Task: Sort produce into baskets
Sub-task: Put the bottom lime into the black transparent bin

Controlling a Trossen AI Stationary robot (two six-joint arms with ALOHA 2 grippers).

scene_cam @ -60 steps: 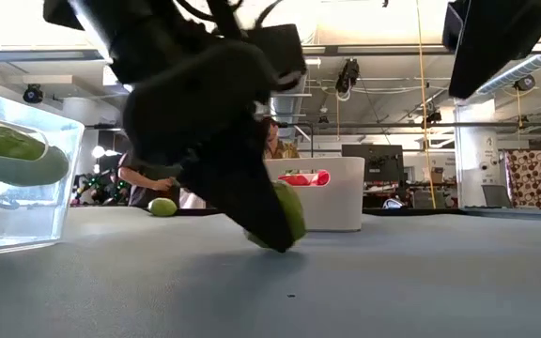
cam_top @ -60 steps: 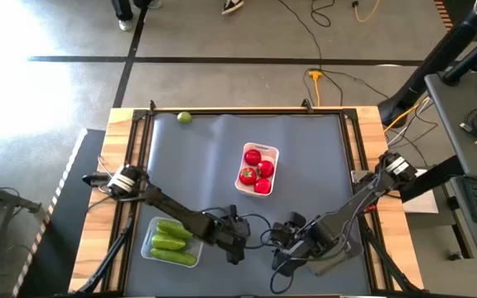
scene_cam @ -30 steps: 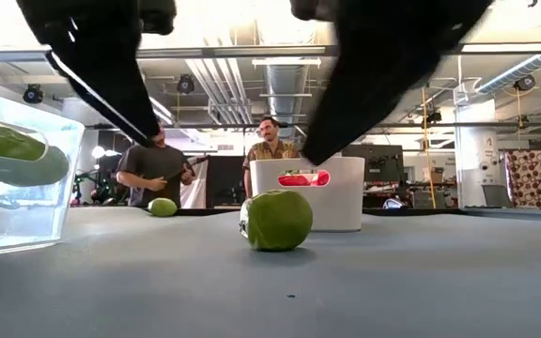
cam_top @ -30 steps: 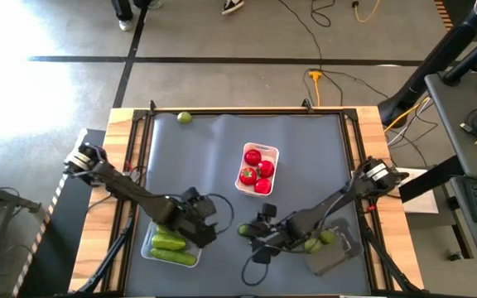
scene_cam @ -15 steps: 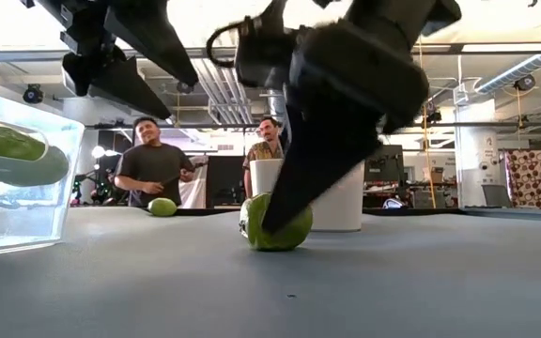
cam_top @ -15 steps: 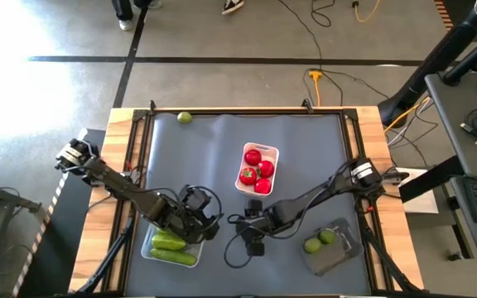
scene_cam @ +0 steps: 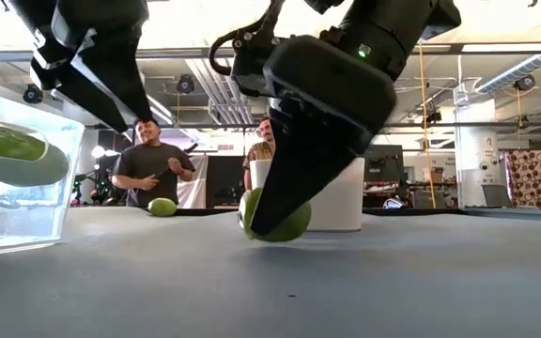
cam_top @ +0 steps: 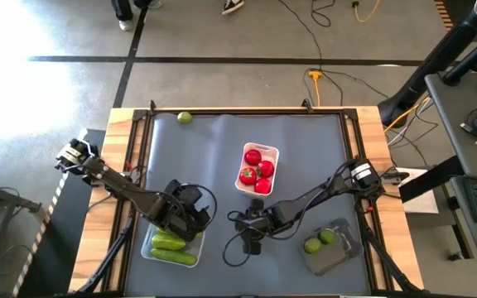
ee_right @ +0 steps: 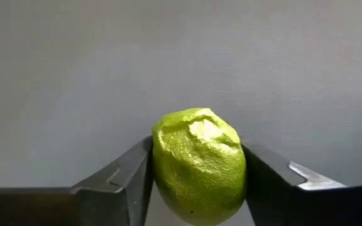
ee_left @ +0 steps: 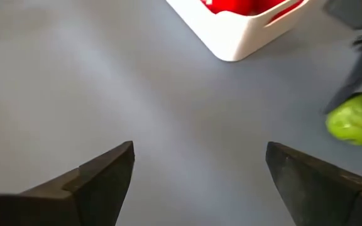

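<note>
Lime (ee_right: 198, 164) sits squeezed between my right fingers (ee_right: 123, 179), one pad on each flank; in the low view it seems just clear of the mat or barely touching, I can't say which. I grip it across its middle so it won't roll out sideways. My right gripper (cam_top: 251, 225) is low over the near middle of the table (cam_top: 305, 136), the arm stretched in from the right edge.

My left gripper (cam_top: 190, 217) hangs spread wide and empty, just beside the clear tray (cam_top: 157, 252) with its cucumbers (cam_top: 169, 241), out of the way of the lime's path.

Sorting looks well along: tomatoes (cam_top: 256, 172) fill the white tray (cam_top: 272, 154) just beyond my right gripper, and two limes (cam_top: 320, 241) already lie in the dark tray (cam_top: 331, 260) toward the near right corner. That, I judge, is where this lime belongs. One more lime (cam_top: 185, 117) rests alone by the far left edge, well apart from everything.

Room to move: the mat between my gripper and the dark tray is bare, so a swing back to the right looks open. The white tray stands close on the far side, so I should lift before turning and not sweep toward its wall. The dark tray lies near the table's near edge, and its rim is low, so I'd release low and inside, clear of the two limes there.
</note>
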